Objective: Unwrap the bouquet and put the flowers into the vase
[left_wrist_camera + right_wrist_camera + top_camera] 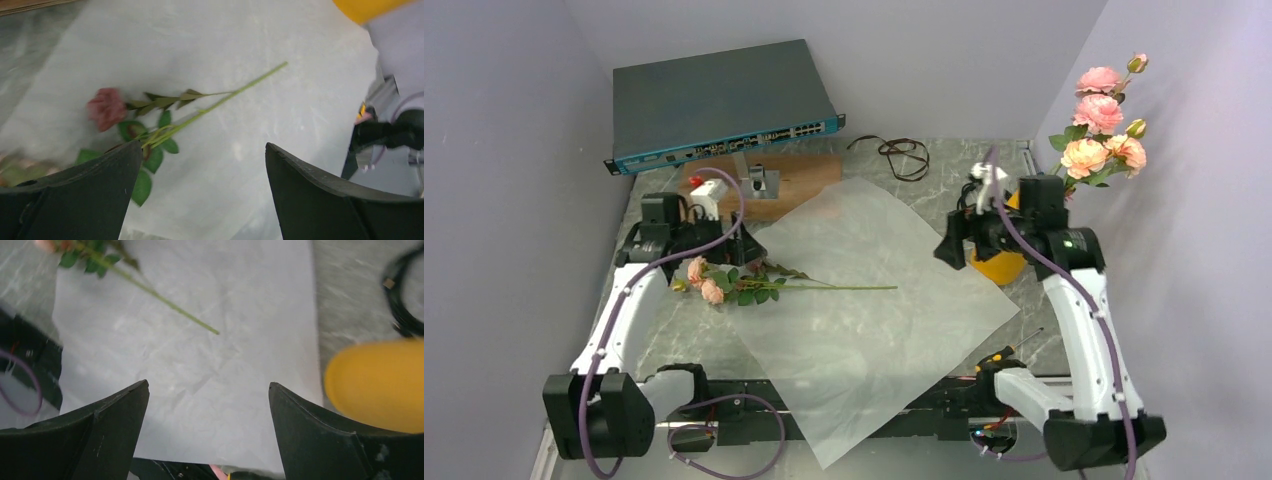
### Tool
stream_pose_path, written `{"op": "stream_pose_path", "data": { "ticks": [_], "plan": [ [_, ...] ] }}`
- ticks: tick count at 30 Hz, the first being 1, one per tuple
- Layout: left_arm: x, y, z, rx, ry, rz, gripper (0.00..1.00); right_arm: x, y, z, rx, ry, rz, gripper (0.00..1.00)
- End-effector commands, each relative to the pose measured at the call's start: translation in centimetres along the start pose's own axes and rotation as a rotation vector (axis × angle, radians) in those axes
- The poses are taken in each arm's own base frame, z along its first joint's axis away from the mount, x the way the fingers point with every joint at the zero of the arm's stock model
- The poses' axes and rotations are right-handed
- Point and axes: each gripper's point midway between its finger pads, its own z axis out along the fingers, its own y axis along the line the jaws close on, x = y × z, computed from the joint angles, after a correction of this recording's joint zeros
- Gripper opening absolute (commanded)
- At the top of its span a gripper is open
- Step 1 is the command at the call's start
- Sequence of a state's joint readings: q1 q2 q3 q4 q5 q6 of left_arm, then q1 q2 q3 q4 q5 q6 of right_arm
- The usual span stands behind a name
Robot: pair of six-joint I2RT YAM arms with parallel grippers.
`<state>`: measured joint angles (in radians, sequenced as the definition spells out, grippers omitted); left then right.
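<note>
The left claw (202,145), jaws wide apart and empty, hangs over the paper (874,310) at its left edge, above loose roses (724,285) lying across that edge. The right claw (209,384), also apart and empty, hovers at the paper's right edge beside the vase (1002,268), which holds other roses (1102,130).

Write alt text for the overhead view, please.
Several flowers stand in the yellow vase at right, beside the open right gripper. A few roses lie partly on the unfolded paper sheet, near the open left gripper.
</note>
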<state>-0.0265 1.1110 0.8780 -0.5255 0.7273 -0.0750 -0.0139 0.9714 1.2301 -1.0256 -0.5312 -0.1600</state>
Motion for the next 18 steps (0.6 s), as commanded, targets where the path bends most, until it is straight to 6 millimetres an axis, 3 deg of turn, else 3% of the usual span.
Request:
{"op": "stream_pose_path", "data": {
  "ticks": [1, 5, 9, 12, 18],
  "plan": [
    [-1.1, 2.8, -2.9, -0.107, -0.113, -0.118, 1.0, -3.8, 3.0, 2.8, -0.089, -0.042, -0.209, 0.91],
    [-0.5, 4.0, -5.4, -0.18, -0.204, -0.244, 1.0, -4.5, 5.7, 6.9, -0.174, 0.022, -0.353, 0.89],
    [-0.6, 4.7, -7.9, -0.257, -0.303, -0.328, 1.0, -4.3, 9.8, 10.4, -0.273, 0.076, -0.529, 0.88],
    [-0.1, 5.9, -8.9, -0.305, -0.327, -0.431, 0.99, -3.5, 13.2, 12.6, -0.354, 0.12, -0.639, 0.87],
    [0.6, 7.7, -10.4, -0.408, -0.374, -0.561, 0.99, -2.3, 18.2, 18.0, -0.445, 0.22, -0.778, 0.84]
  ]
}}
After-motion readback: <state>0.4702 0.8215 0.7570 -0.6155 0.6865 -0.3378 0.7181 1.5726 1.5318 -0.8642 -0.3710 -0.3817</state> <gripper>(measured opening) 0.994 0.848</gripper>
